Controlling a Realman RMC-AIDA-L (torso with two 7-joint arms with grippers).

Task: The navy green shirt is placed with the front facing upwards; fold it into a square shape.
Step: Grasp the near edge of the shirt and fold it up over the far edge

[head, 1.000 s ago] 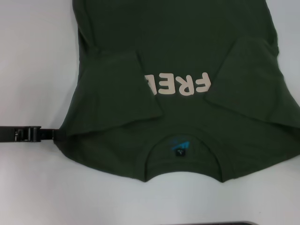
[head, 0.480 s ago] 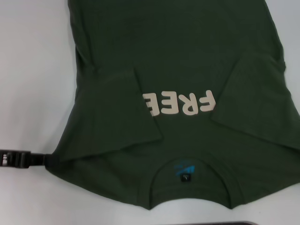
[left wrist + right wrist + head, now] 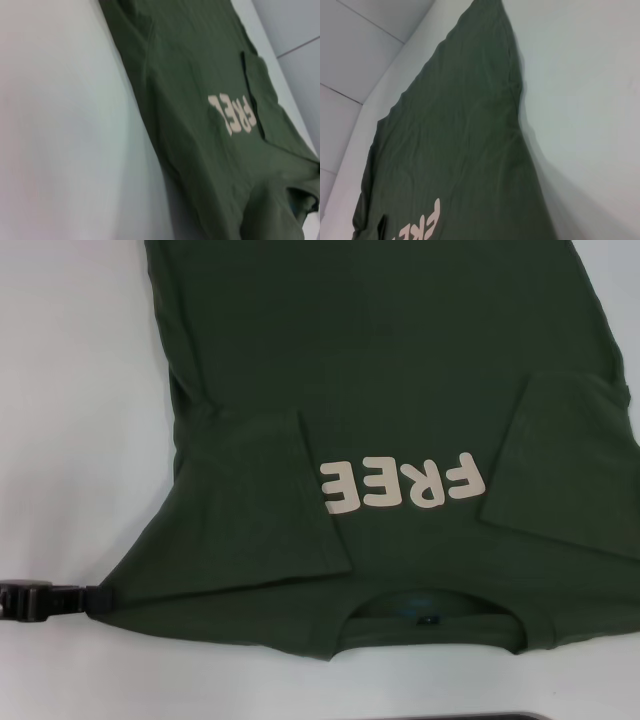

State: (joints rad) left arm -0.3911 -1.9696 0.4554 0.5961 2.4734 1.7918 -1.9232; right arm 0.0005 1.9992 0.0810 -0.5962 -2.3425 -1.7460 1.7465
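Observation:
The navy green shirt (image 3: pixel 400 370) lies front up on the white table (image 3: pixel 70 390), collar (image 3: pixel 430 615) toward me. Both sleeves are folded inward: one (image 3: pixel 260 500) covers the end of the cream "FREE" lettering (image 3: pixel 400 483), the other (image 3: pixel 570 470) lies beside it. My left gripper (image 3: pixel 98 599) is at the shirt's left shoulder corner, shut on the cloth there, and the collar edge looks raised off the table. The left wrist view shows the shirt (image 3: pixel 200 125) and its lettering. In the right wrist view there is only shirt (image 3: pixel 455 150) and table. The right gripper is out of view.
White table surface runs along the shirt's left side and in front of the collar. A dark strip (image 3: pixel 480 716) shows at the very bottom edge of the head view. The shirt's right side runs past the frame edge.
The shirt has shifted toward me and to the right. The collar opening has flattened to a narrow slit, partly hiding the label. My left gripper has dropped lower in the view, still on the shoulder corner.

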